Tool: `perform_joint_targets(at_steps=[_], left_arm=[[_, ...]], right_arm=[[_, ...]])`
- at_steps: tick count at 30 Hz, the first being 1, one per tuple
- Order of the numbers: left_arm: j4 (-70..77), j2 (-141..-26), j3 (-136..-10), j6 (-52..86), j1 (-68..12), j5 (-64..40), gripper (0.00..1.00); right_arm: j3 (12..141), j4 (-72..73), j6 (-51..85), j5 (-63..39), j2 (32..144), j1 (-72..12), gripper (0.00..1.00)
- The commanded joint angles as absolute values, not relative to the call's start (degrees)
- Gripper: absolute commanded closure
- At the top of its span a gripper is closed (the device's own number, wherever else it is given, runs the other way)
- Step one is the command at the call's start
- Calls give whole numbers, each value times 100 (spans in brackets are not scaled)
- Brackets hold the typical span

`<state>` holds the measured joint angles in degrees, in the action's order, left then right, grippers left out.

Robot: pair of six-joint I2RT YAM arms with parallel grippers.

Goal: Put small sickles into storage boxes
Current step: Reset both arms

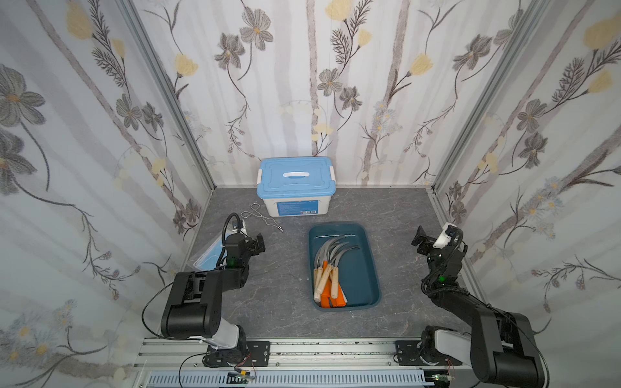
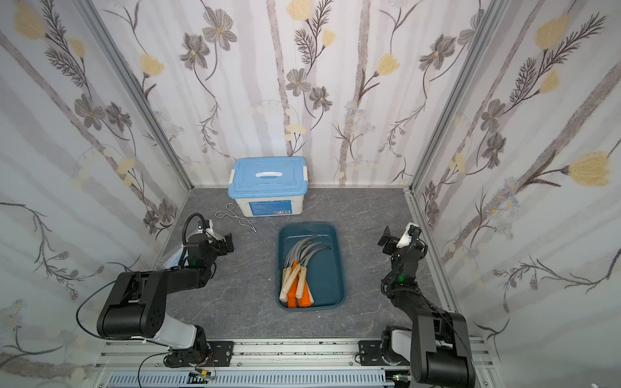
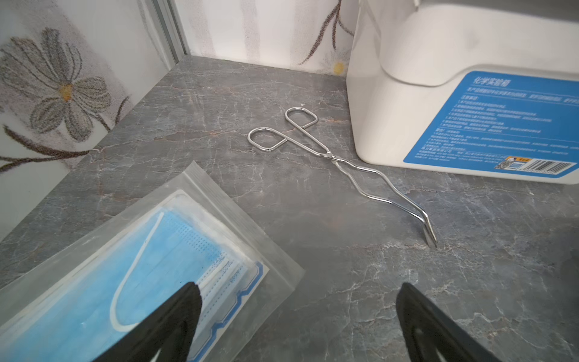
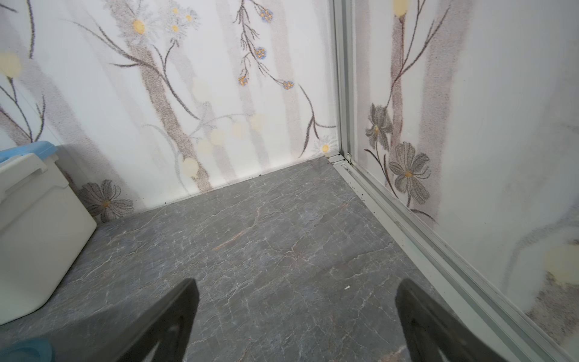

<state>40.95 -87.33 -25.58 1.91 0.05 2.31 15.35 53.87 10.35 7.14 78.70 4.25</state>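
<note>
Several small sickles (image 1: 331,268) (image 2: 300,270) lie bundled in the dark teal storage box (image 1: 368,268) (image 2: 336,268) at the table's middle, grey blades toward the back wall, wooden and orange handles toward the front. My left gripper (image 1: 258,244) (image 2: 228,244) (image 3: 297,294) hovers left of the box, open and empty, above bare table beside a bag of masks. My right gripper (image 1: 420,240) (image 2: 385,239) (image 4: 296,291) hangs right of the box near the right wall, open and empty. The right wrist view shows only a corner of the box, and neither wrist view shows the sickles.
A white box with a light blue lid (image 1: 295,186) (image 2: 267,186) (image 3: 454,94) stands at the back. Silvery wire tongs (image 1: 262,217) (image 2: 237,218) (image 3: 344,169) lie in front of it. A clear bag of blue masks (image 1: 210,252) (image 3: 125,275) lies by the left wall.
</note>
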Motion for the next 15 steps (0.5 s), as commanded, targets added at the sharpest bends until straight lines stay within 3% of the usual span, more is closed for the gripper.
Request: perform_joint_targets(at_steps=[1,15], left_arm=[[4421,-8776,-2561,125,9,228,0],[4889,-8908,-2366,19,9,-43,0]], right_arm=[[1490,6076,746,757,8041,311,0],[1280,6831,467,659,8476,125,0]])
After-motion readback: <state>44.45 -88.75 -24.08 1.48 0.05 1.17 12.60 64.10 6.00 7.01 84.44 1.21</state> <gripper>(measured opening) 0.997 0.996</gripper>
